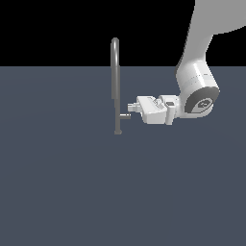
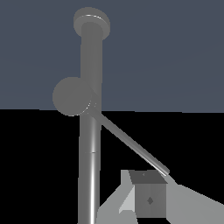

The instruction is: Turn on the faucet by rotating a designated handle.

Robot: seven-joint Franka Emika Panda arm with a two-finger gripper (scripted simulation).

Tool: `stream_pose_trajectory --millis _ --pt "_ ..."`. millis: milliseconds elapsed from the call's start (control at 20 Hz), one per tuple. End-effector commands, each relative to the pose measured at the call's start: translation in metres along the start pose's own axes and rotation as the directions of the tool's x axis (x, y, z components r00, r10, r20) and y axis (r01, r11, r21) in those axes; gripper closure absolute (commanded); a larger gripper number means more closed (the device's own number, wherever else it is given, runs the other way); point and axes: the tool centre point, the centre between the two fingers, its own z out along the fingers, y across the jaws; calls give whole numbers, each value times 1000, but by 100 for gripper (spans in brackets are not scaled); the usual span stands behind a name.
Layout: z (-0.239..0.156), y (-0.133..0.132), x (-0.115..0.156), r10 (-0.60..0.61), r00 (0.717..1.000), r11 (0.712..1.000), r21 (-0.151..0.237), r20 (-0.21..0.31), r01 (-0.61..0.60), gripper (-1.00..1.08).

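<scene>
— Nearest the wrist camera sits one finger pad (image 2: 148, 199) of the pincer (image 1: 129, 109), and the tip of the handle's thin rod (image 2: 162, 169) meets its upper edge. Contact, or within a hair of it; I would not swear which.

— And the faucet itself?

— Faucet (image 1: 115, 81) stands upright on the tabletop (image 1: 57, 182), mid-scene, its gooseneck hooking over at the top. The handle (image 1: 125, 116) juts from the lower post toward the exterior view's right, just above the small round base.

— Progress on the task?

— By my judgement, approach complete, rotation not evidently begun. No water to be seen, and nothing in either view tells me how far the lever sits from its rest. The turning proper is what remains.

— Pincer state?

— Cannot tell. Only one finger shows plainly in the wrist view, and from outside the fingertips are too small to separate. It does not appear clamped on the rod; it looks more like a push setup.

— Arm pose?

— Comes down from the upper right of the exterior view, wrist bent so the hand lies level, fingers pointing left at the post, at handle height.
</scene>
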Motion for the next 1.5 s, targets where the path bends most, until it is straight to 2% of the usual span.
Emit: stream_pose_trajectory --millis 0,300,350,400,850,900,950,1450 --pt "0 0 0 0 1000 1000 1 -1 0 108" --pt "0 24 41 19 1000 1000 -1 2 -19 108" --pt "0 24 41 19 1000 1000 -1 2 -19 108" --pt "0 13 19 -12 1000 1000 -4 3 12 108" --pt "0 23 76 20 1000 1000 -1 2 -20 108" --pt "0 23 76 20 1000 1000 -1 2 -20 108" --pt "0 12 50 -19 1000 1000 -7 6 19 108" --pt "0 6 91 11 1000 1000 -3 3 -11 108"
